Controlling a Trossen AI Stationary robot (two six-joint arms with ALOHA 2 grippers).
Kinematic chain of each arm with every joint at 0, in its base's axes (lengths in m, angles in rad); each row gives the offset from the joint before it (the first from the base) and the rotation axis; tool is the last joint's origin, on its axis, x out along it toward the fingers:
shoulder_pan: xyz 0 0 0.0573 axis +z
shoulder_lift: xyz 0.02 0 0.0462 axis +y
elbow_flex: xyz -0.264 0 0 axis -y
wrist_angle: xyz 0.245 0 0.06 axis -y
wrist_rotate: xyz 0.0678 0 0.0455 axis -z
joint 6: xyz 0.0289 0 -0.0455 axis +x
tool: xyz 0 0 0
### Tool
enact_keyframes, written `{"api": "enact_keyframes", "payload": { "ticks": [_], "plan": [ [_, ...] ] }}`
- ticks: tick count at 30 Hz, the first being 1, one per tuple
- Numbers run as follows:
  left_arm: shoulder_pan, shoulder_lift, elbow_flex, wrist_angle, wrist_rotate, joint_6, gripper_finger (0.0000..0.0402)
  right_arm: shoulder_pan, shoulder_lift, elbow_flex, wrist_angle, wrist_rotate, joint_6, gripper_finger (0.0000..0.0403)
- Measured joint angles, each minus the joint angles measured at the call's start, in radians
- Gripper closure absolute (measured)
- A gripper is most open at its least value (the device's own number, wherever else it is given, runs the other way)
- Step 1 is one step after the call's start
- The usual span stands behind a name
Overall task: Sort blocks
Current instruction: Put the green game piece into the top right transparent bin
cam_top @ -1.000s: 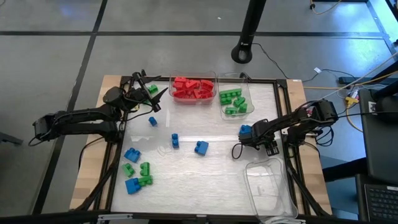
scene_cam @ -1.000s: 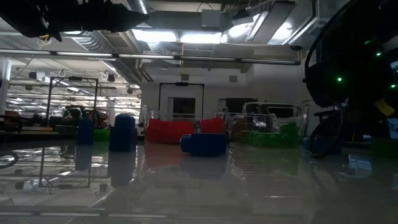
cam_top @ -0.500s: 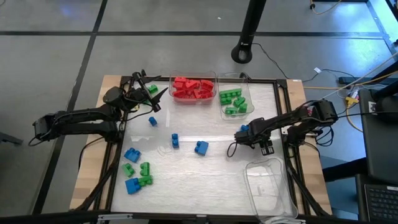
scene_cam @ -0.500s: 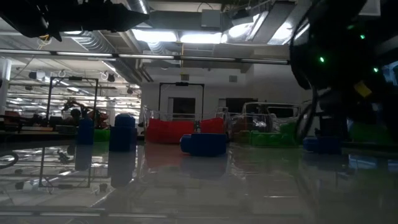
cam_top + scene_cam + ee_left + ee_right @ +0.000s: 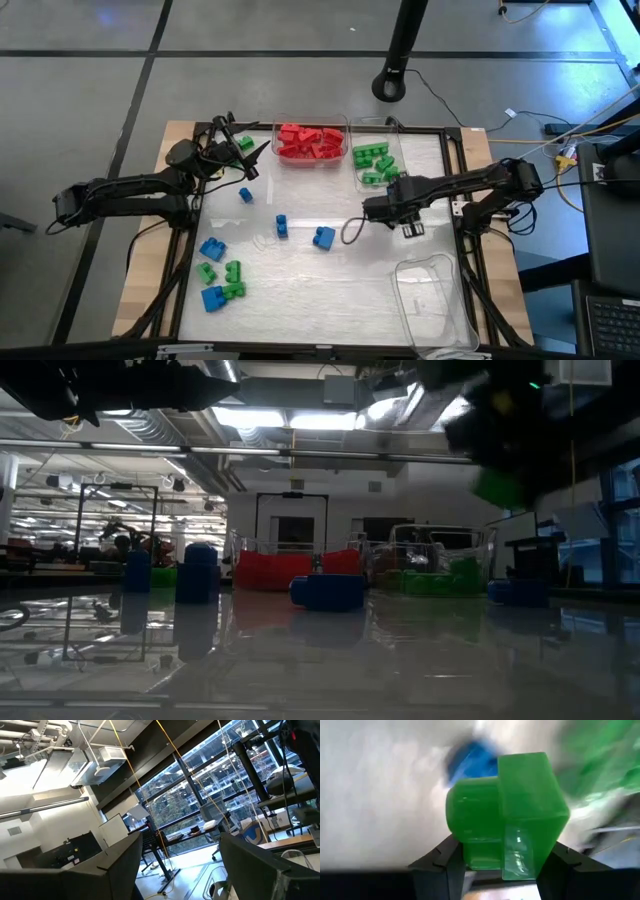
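My right gripper (image 5: 370,211) hangs over the table's middle right, shut on a green block (image 5: 506,815). In the low view that block is a green blur (image 5: 495,485) high above the table. A blue block (image 5: 472,757) lies on the table under it. Loose blue blocks (image 5: 323,237) and green blocks (image 5: 233,268) lie across the middle and the near left. My left gripper (image 5: 245,148) waits at the far left, tilted up, its fingers (image 5: 122,870) open with nothing between them. A green block (image 5: 243,143) shows beside it in the high view. My right gripper pinches the green block's lower part (image 5: 505,857) between its two fingers (image 5: 440,862), one on either side. The fingers come from above, pointing steeply down. The block is lifted well clear of the table.
Along the far edge stand a clear bin of red blocks (image 5: 310,142) and a clear bin of green blocks (image 5: 378,165). Another clear bin (image 5: 432,295) stands at the near right. A raised dark frame (image 5: 462,180) borders the table.
My right gripper has risen and swung toward the table's left, carrying the green block up, and points less steeply down than before. The blue block that showed beside it in the high view is now hidden under the arm.
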Motion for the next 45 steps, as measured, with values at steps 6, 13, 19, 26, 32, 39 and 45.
{"api": "enact_keyframes", "payload": {
  "ticks": [6,13,19,26,32,39,45],
  "plan": [
    [0.000,0.000,0.000,0.000,0.000,-0.002,0.0149,-0.006,0.000,0.123,0.111,0.233,-0.088,0.0216],
    [0.000,0.000,0.000,0.000,0.013,-0.003,0.0149,-0.133,0.000,0.128,0.282,0.378,-0.211,0.0214],
    [0.000,0.000,0.000,0.000,0.034,-0.003,0.0149,-0.272,0.000,0.128,0.395,0.369,-0.305,0.0213],
    [0.000,0.000,0.000,-0.007,0.043,-0.007,0.0149,-0.392,0.012,0.128,0.466,0.297,-0.303,0.0192],
    [0.000,0.000,0.000,-0.008,0.071,-0.011,0.0149,-0.442,0.013,0.128,0.474,0.167,-0.267,0.0116],
    [0.000,0.000,0.001,-0.010,0.142,-0.050,0.0149,-0.341,-0.053,0.128,0.471,0.119,-0.258,0.0080],
    [-0.041,0.037,0.051,-0.082,0.199,-0.118,0.0149,-0.116,-0.104,0.020,0.779,0.134,-0.375,0.0087]
  ]
}}
